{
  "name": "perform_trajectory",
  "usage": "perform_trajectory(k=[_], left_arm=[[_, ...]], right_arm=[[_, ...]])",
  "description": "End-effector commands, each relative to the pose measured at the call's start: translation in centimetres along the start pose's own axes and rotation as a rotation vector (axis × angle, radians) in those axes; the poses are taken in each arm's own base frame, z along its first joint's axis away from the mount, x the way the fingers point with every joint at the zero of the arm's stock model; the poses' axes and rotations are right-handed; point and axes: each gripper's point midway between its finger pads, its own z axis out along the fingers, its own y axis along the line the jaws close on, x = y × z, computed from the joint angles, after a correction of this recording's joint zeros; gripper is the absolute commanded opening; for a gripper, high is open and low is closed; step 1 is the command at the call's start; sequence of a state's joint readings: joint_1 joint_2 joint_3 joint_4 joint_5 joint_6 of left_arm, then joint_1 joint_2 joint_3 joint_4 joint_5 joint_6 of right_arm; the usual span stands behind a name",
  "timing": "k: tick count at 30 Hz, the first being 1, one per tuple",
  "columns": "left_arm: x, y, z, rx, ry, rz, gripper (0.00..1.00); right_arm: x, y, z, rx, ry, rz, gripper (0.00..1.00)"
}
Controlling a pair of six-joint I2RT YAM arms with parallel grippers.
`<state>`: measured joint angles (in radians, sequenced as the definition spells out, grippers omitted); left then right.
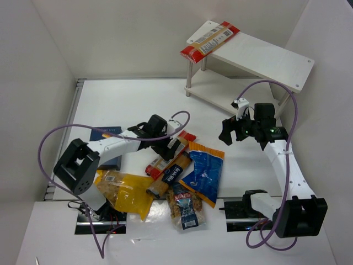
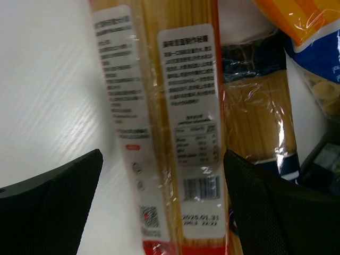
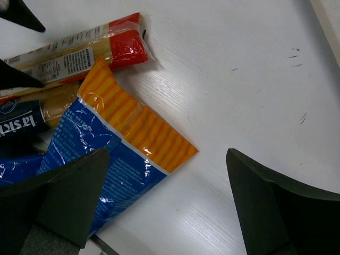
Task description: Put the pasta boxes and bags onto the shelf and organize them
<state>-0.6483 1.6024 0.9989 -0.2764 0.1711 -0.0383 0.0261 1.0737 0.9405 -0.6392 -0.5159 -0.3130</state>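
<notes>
The left hand [image 2: 162, 156] stood released, its two black fingers [image 2: 53, 207] spread wide on either side of a long clear spaghetti bag [image 2: 188, 106]. This lay on the counter [image 1: 127, 105], white labels up and red ends showing. As far as the wrist view showed, neither finger touched it. Just beside that bag lay a brown dark-labelled pack [image 1: 171, 178] of spaghetti, and both slanted across the middle of the counter.

The right hand [image 3: 167, 154] was likewise released and grasped nothing. It hung above the counter toward the right edge, one finger over a blue bag [image 3: 90, 159] and the other over bare surface. The blue bag lay flat, its orange-striped end just beside the red end of the spaghetti bag.

Closer to the near edge, a yellow bag [image 1: 135, 199] lay toward the left. A clear bag with a blue label [image 1: 186, 208] lay between it and the blue bag. A dark blue box [image 1: 105, 133] lay flat near the left edge, partly hidden under the left arm [image 1: 118, 144].

The white two-tier shelf [image 1: 270, 61] stood in the far right corner of the counter. On its top board another spaghetti bag [image 1: 209, 40] lay across the left end, its red ends jutting past the board's edges.
</notes>
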Motion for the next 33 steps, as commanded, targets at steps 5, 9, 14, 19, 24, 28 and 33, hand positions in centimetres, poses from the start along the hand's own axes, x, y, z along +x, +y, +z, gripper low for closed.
perform_trajectory(k=[5, 9, 14, 19, 24, 28, 33], left_arm=[[-0.7, -1.0, 3.5, -0.038, 0.024, -0.005, 0.99], [-0.5, -0.5, 4.6, -0.057, 0.028, -0.005, 0.99], [0.8, 0.3, 6.3, -0.101, 0.097, 0.005, 0.98], [2.6, 1.2, 7.7, -0.138, 0.177, -0.001, 0.91], [3.2, 1.6, 8.3, -0.164, 0.223, -0.023, 0.81], [4.6, 2.0, 9.2, -0.176, 0.284, -0.026, 0.35], [4.4, 2.3, 8.7, -0.199, 0.290, -0.036, 0.00]], right_arm=[[-1.4, 0.8, -0.7, -0.021, -0.045, -0.040, 0.99], [-1.6, 1.0, -1.0, -0.028, -0.057, -0.054, 0.99], [-1.8, 1.4, -1.5, -0.031, -0.079, -0.076, 0.99], [-2.3, 1.8, -2.2, -0.033, -0.106, -0.092, 0.99], [-2.0, 2.1, -2.0, -0.052, -0.103, -0.097, 0.99], [-2.0, 2.1, -2.0, -0.052, -0.103, -0.097, 0.99], [-2.1, 2.2, -2.2, -0.050, -0.111, -0.102, 0.99]])
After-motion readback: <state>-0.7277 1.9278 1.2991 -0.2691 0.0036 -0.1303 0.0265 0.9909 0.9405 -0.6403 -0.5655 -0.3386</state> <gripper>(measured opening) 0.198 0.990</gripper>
